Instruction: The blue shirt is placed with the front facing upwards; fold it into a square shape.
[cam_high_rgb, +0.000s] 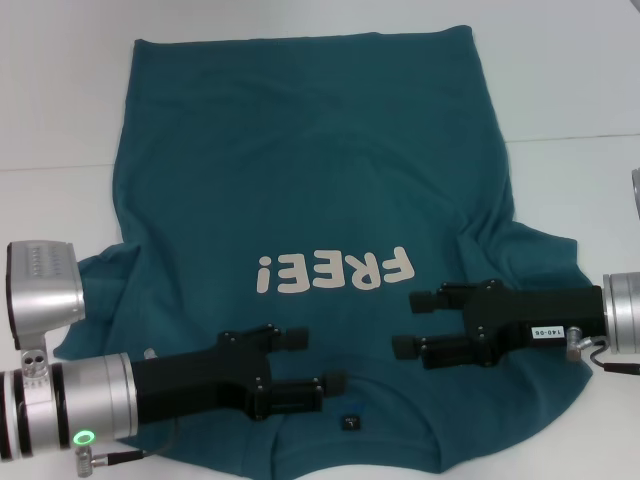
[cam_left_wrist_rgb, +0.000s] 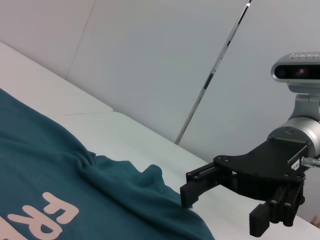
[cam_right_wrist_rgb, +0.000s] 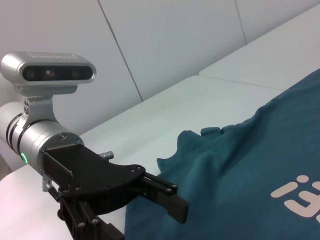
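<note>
The blue shirt (cam_high_rgb: 300, 170) lies flat on the white table, front up, with white "FREE!" lettering (cam_high_rgb: 335, 272) and a small dark label (cam_high_rgb: 351, 422) at the collar on the near side. Both sleeves are bunched. My left gripper (cam_high_rgb: 318, 360) is open, just above the shirt near the collar. My right gripper (cam_high_rgb: 408, 323) is open, over the shirt's right shoulder area beside the lettering. The left wrist view shows the shirt (cam_left_wrist_rgb: 50, 170) and the open right gripper (cam_left_wrist_rgb: 222, 210). The right wrist view shows the shirt (cam_right_wrist_rgb: 250, 160) and one of the left gripper's fingers (cam_right_wrist_rgb: 165, 197).
The white table (cam_high_rgb: 570, 90) reaches past the shirt on all sides, with a seam line (cam_high_rgb: 575, 138) at the right. The shirt's hem lies at the far edge. White wall panels (cam_left_wrist_rgb: 165, 50) stand behind the table.
</note>
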